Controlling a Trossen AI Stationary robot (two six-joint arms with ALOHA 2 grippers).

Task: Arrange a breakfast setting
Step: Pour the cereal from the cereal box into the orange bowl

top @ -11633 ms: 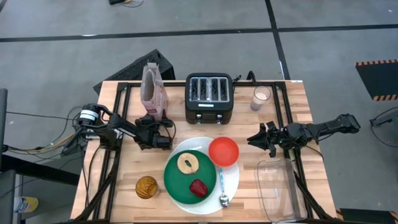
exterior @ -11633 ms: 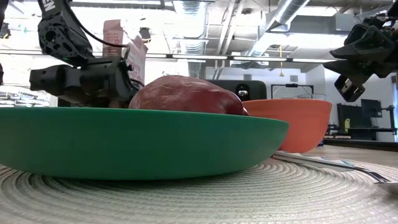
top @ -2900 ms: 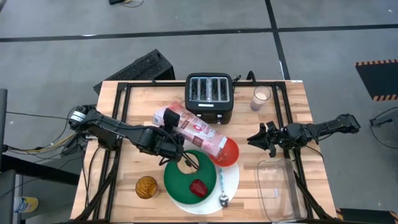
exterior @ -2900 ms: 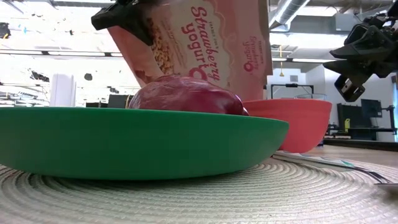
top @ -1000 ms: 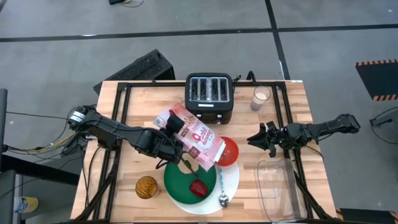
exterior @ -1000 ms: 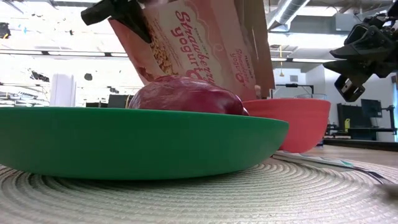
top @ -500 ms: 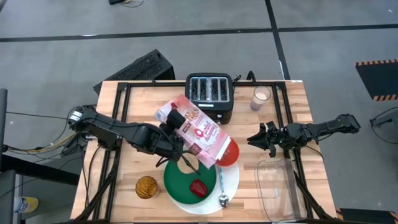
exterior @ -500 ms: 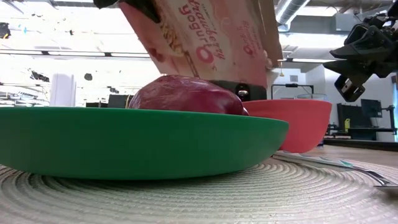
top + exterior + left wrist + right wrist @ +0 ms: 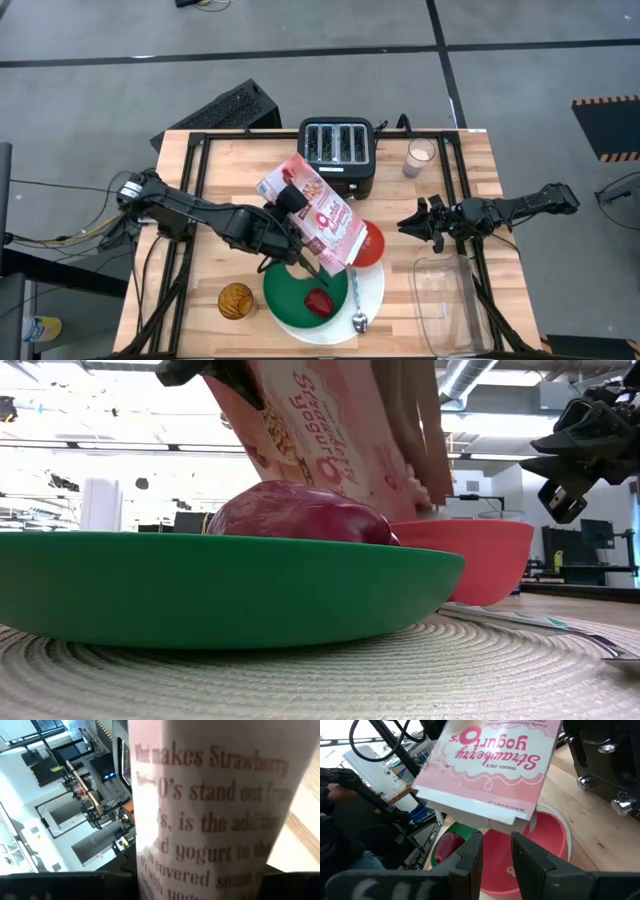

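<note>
high view: cereal box (image 9: pixel 322 215) apparently between left jaws

The floor (image 9: pixel 120 60) is grey and smooth, with dark lines (image 9: pixel 300 52) running across it. At 3 o'clock a strip with orange and black stripes (image 9: pixel 605 101) lies on the floor. The tabletop (image 9: pixel 470 170) is made of light wood boards, and a black frame (image 9: pixel 195 160) sits on it. Behind the tabletop, at 11 o'clock, a black box with a bumpy top (image 9: pixel 225 108) rests on the floor. Seen from low down, the room is big and very bright. Silver pipes (image 9: pixel 455 380) run along the ceiling. Far off at 3 o'clock stand dark desks with screens (image 9: pixel 595 545).
</note>
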